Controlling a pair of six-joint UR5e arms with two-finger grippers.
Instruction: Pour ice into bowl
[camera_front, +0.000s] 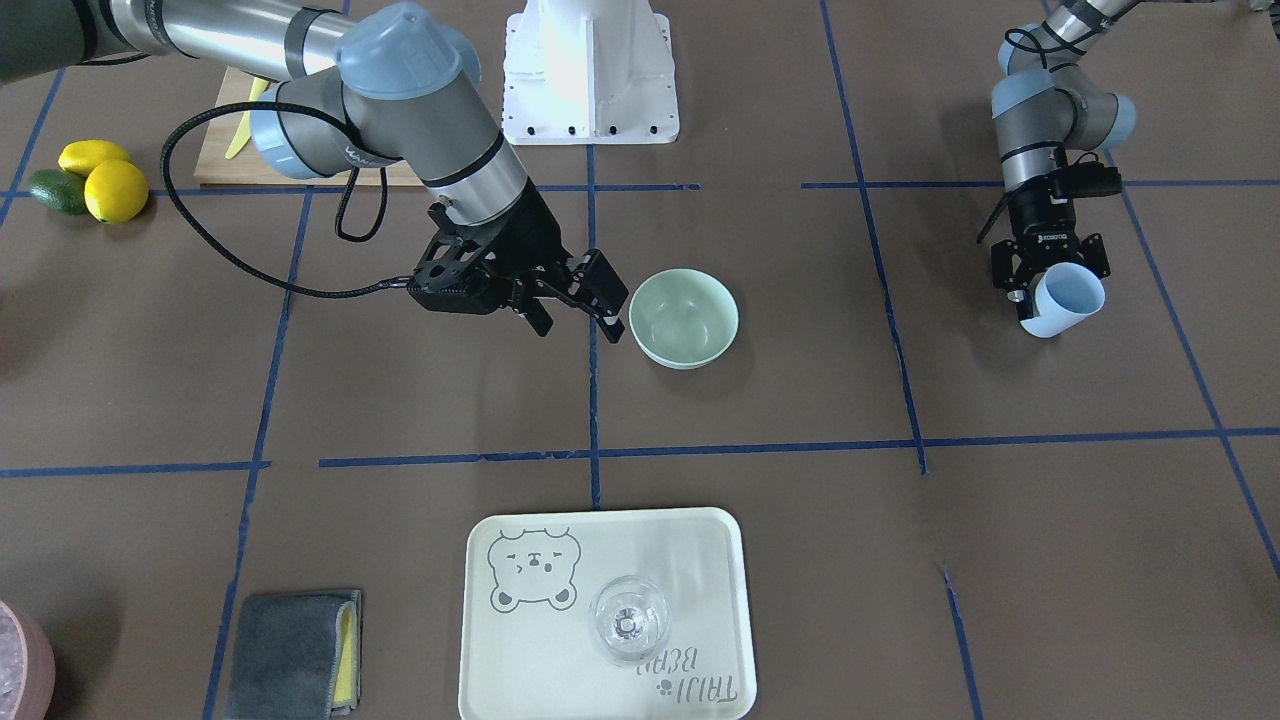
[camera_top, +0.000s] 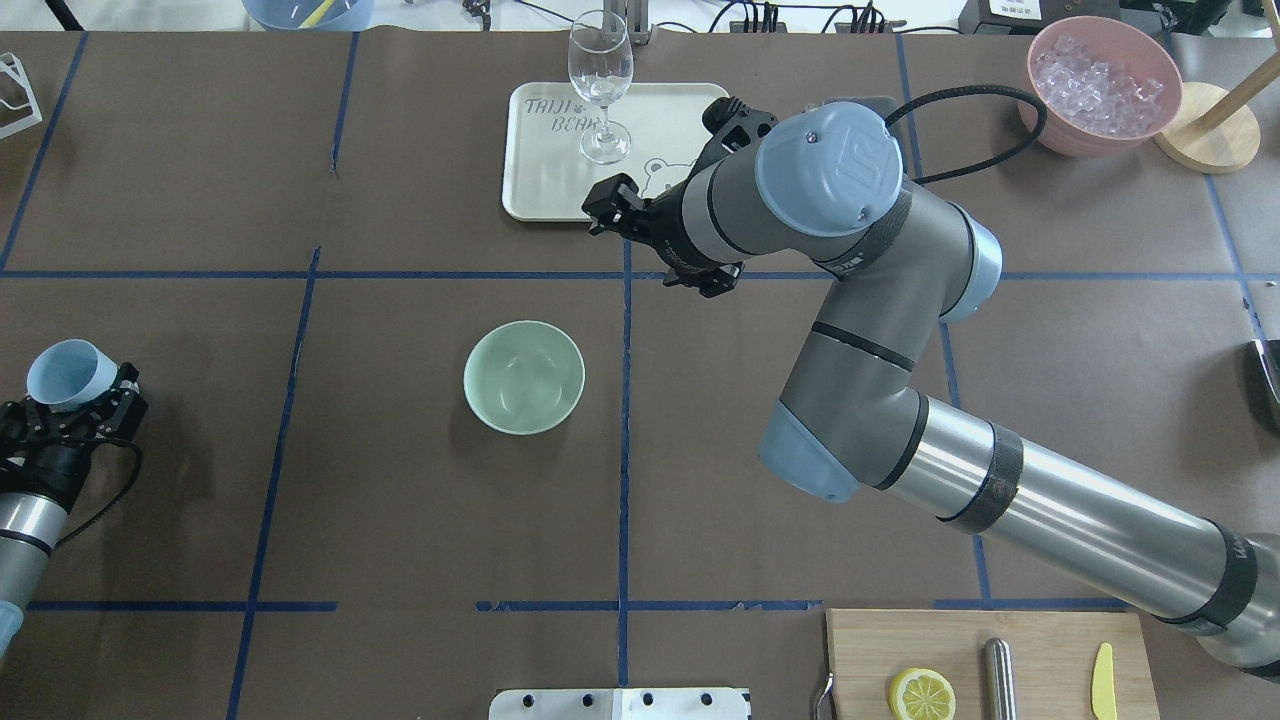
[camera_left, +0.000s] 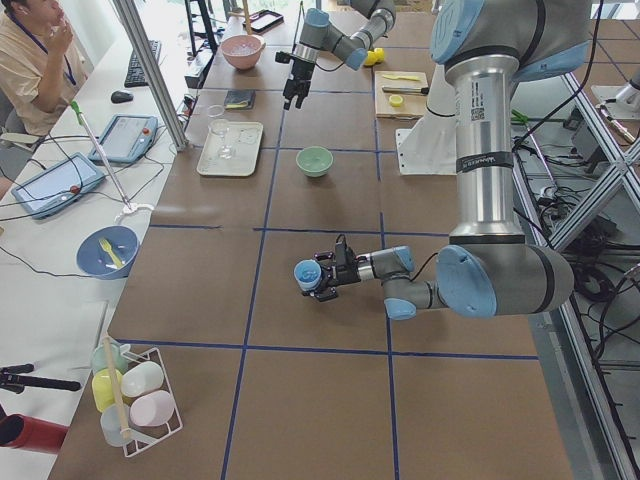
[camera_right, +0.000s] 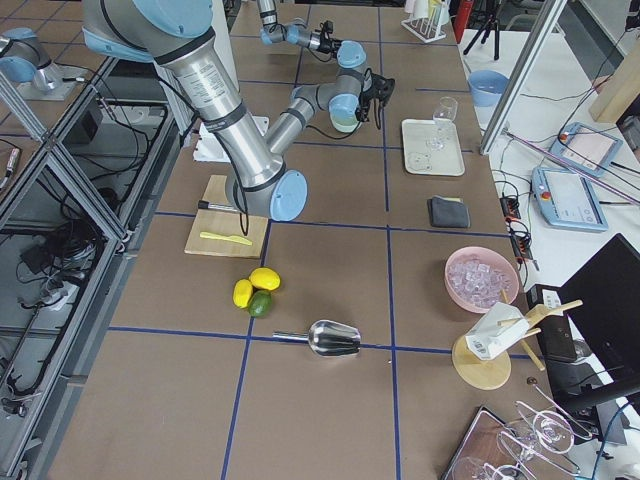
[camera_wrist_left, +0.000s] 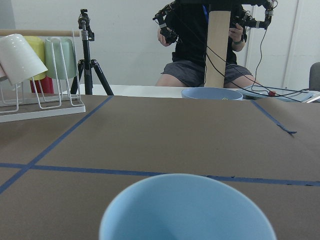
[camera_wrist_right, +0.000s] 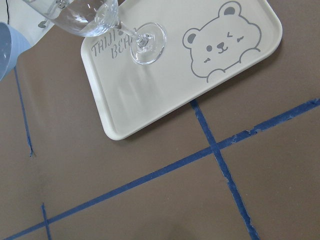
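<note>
Right gripper (camera_front: 578, 318), jaws apart, hangs just beside round pale mint-green bowl (camera_front: 684, 318). Left gripper (camera_front: 1050, 285), well apart from that bowl, is open around light blue cup (camera_front: 1070, 300). Small clear ice cubes (camera_top: 1100, 75) lie in pink-rimmed container (camera_top: 1060, 138), far from bowl.

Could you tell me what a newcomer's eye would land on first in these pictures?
The big right arm stretches across the middle of the table, its open right gripper close beside the mint-green bowl. At the table's left end, the left gripper is closing around an upright light blue cup. A wine glass stands on a bear-printed tray at the far side.
</note>
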